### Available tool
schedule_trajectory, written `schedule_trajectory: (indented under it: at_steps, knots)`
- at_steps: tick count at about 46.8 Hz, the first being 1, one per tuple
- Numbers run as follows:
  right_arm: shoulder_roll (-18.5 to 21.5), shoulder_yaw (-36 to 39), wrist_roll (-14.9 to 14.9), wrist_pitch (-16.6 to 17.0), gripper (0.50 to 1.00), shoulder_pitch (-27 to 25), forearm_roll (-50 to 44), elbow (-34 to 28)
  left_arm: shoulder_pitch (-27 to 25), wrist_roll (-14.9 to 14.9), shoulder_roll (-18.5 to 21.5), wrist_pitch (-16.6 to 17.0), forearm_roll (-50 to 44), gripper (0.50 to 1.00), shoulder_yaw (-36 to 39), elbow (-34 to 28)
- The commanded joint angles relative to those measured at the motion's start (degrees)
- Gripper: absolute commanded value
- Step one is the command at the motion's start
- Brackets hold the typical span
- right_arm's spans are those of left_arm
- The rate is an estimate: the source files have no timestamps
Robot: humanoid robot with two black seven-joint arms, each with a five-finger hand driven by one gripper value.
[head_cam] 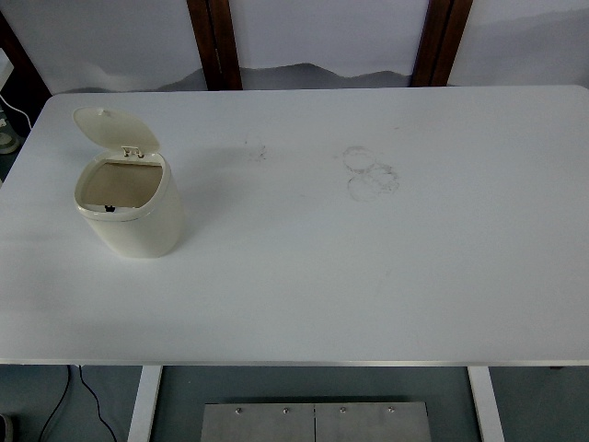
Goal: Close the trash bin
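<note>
So the bin [129,207] is sitting on the left side of the desk [368,276], a bit back from the near edge. It's a small cream-coloured thing with rounded sides, standing upright. The lid [115,129] is flipped up and tilted back on its hinge at the far side of the rim, so the bin's open and you can look straight down into it. The inside looks tan or brownish, with a small dark bit at the near edge of the opening; can't tell what that is.

Neither hand shows anywhere in the head view, left or right, so there's no saying if they're open or closed.

The rest of the desk is plain white with some faint grey ring smudges [370,171] around the middle-back, well apart from the bin, plus a smaller scuff [258,150] between them and the lid. Behind the desk there are two dark wooden posts [214,41] against a pale wall. A cable [18,106] runs past the far left corner.
</note>
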Motion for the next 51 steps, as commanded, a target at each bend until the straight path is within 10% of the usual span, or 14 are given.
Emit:
schedule_trajectory:
  at_steps: [1,51]
  knots:
    - [0.0,0.0,0.0,0.0,0.995,0.0,0.0,0.0,0.0,-0.1,0.0,0.0,0.0,1.0,0.0,0.0]
    - [0.0,0.0,0.0,-0.1,0.995,0.0,0.0,0.0,0.5,-0.1,-0.2,0.0,0.0,1.0,0.0,-0.1]
